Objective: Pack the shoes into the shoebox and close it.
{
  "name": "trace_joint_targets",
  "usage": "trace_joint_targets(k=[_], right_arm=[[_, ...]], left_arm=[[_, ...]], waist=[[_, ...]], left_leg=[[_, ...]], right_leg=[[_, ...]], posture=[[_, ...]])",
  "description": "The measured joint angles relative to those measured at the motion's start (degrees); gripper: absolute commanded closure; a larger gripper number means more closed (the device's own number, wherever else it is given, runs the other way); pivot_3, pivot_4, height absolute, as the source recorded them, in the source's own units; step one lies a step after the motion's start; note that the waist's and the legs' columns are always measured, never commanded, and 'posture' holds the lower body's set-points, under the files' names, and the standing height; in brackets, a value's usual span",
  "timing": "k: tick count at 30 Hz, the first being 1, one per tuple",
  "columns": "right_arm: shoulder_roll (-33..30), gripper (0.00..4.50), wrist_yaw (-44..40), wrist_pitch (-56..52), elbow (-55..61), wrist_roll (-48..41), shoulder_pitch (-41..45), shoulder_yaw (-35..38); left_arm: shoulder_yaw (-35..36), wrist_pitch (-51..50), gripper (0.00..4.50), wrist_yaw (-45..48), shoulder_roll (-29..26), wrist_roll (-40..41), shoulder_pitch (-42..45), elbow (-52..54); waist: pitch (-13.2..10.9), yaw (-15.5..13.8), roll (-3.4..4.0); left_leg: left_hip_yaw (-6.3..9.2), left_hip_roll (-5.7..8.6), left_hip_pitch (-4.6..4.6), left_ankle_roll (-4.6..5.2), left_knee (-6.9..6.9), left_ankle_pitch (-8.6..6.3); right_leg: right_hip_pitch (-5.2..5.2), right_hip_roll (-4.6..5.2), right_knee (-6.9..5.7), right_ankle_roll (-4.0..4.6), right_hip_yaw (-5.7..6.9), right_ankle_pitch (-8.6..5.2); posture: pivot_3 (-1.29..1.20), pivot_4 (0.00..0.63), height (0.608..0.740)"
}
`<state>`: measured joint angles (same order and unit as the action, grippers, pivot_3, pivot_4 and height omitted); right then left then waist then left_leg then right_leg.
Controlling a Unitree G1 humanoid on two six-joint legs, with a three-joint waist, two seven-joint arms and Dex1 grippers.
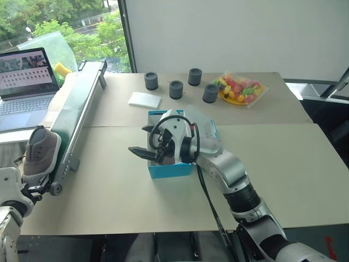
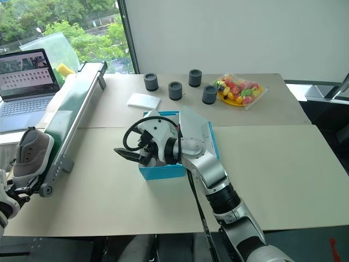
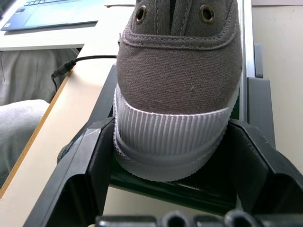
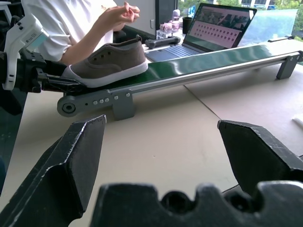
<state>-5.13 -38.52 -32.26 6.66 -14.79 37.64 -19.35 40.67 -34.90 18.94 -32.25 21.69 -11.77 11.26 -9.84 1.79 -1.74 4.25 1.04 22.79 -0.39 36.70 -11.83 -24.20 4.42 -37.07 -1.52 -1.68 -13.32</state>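
Observation:
One grey-brown shoe (image 1: 41,153) with a white sole lies at the near end of the green conveyor, toe towards me. My left gripper (image 3: 165,142) is closing on its ribbed white toe cap, a black finger (image 3: 90,161) on each side. The open blue shoebox (image 1: 170,170) stands in the middle of the table. My right gripper (image 1: 140,140) hovers over its near-left corner, pointing left, wide open and holding nothing; it hides much of the box's inside. The right wrist view also shows the shoe (image 4: 111,59) on the belt.
The long conveyor (image 1: 82,103) runs along the table's left side, with a laptop (image 1: 24,82) beyond it. A white pad (image 1: 144,99), several dark cups (image 1: 176,89) and a plate of colourful fruit (image 1: 240,90) sit at the back. A person (image 4: 71,28) sits behind the conveyor.

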Motion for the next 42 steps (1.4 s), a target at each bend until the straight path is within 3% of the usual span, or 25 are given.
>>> trace_joint_targets(k=[4, 10, 16, 19, 22, 25, 28, 42], right_arm=[[0.15, 0.00, -0.01, -0.41, 0.00, -0.05, 0.09, 0.16], [0.96, 0.00, 0.26, -0.65, -0.67, -0.09, 0.81, 1.02], [2.23, 0.00, 1.15, -1.22, -2.27, -0.19, 2.05, 2.52], [5.75, 0.00, 4.01, -7.43, -5.49, -4.52, 3.55, 7.44], [10.20, 0.00, 9.05, -19.18, -11.31, -13.41, 8.98, 17.65], [10.30, 0.00, 13.56, -32.31, -18.91, -22.10, 14.08, 28.25], [10.39, 0.00, 16.50, -37.77, -24.27, -25.59, 15.78, 32.66], [11.06, 0.00, 26.21, -34.90, -31.87, -31.72, 20.32, 39.52]], left_arm=[[0.04, -0.20, 1.68, -0.47, 0.29, 0.08, 0.02, 0.79], [-0.39, -1.27, 1.68, -6.83, 5.31, 1.14, 4.76, 7.31], [-5.34, -0.12, 1.68, -12.72, 7.13, -1.48, 9.13, 16.47], [-11.62, -0.09, 1.68, -13.77, 7.74, -3.74, 9.68, 21.44], [-18.63, -0.15, 1.68, -13.06, 7.77, -4.79, 10.22, 24.65], [-25.53, -0.63, 1.68, -12.52, 9.45, -4.86, 10.92, 26.88], [-31.07, -1.37, 1.68, -12.38, 10.86, -5.04, 11.71, 28.35], [-38.77, -2.89, 1.68, -11.04, 13.11, -5.63, 13.03, 28.78]], waist=[[0.00, -0.19, 0.00], [0.05, -0.55, -0.16], [0.08, -0.50, -0.21], [0.08, -0.43, -0.21], [0.08, -0.39, -0.19], [0.07, -0.68, -0.19], [0.07, -0.61, -0.18], [0.06, 0.69, -0.16]], left_leg=[[0.00, 0.00, 0.00, 0.00, 0.00, 0.00], [0.02, 0.00, 0.09, -0.01, 0.00, 0.00], [-0.03, 0.02, 0.09, -0.06, 0.00, -0.03], [-0.04, 0.01, 0.11, -0.06, 0.00, -0.04], [-0.04, 0.02, 0.09, -0.06, 0.00, -0.04], [-0.04, 0.04, 0.13, -0.05, 0.00, -0.04], [-0.13, 0.07, 0.30, -0.02, -0.01, -0.05], [-0.76, 0.03, 0.34, 0.03, 0.04, -0.07]], right_leg=[[0.00, 0.00, 0.00, 0.00, 0.00, 0.00], [-0.04, 0.00, 0.04, 0.00, 0.01, 0.01], [-0.06, -0.02, 0.05, 0.00, -0.03, 0.01], [-0.07, -0.04, 0.02, 0.00, -0.06, 0.01], [-0.07, -0.04, -0.01, 0.02, -0.11, 0.02], [-0.05, -0.03, 0.06, 0.02, -0.08, 0.02], [-0.18, -0.07, 0.08, 0.01, -0.08, 0.01], [-0.18, -0.13, 0.05, -0.02, -0.11, 0.01]], posture=[[0.00, 0.150, 0.731], [0.00, 0.150, 0.731], [0.00, 0.150, 0.731], [0.00, 0.150, 0.731], [0.00, 0.150, 0.731], [0.00, 0.150, 0.731], [0.00, 0.150, 0.731], [0.00, 0.150, 0.731]])
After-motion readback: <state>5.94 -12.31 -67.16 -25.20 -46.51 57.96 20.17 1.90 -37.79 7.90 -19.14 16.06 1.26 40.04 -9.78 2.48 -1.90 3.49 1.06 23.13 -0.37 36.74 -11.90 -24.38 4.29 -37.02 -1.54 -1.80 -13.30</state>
